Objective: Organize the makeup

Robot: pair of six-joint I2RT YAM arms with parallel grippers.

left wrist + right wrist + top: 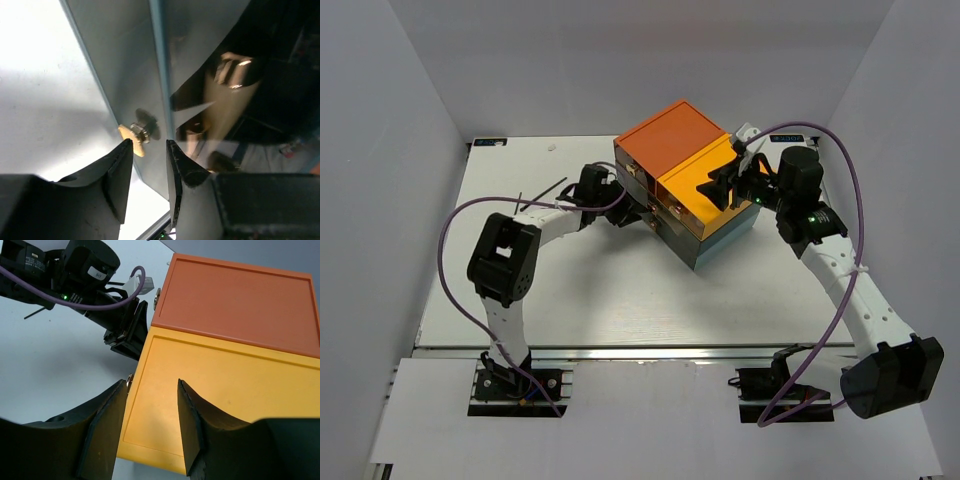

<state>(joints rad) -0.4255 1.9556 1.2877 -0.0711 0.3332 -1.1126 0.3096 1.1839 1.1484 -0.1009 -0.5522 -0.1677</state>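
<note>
The white table [620, 300] is taken up mostly by the drawer box [675, 140], with its orange and yellow tops, set toward the back. The right gripper [152, 385] is held spread above the yellow top, with nothing between its fingers. The left gripper [150, 145] is brought up to the box's left face, its jaws parted beside a small gold knob [136, 134] on a smoky drawer front; nothing is clasped yet.

Of the makeup, thin black sticks [550, 189] are seen lying flat on the table just left of the box. Behind the drawer front, a beige tube [232, 100] with a gold glint is dimly made out.

The sticks are judged light, stiff and prone to rolling. They are best pinched across the middle of their length, with the fingertips brought right down to the table. The tube is judged smooth and slippery, best taken around its body.
</note>
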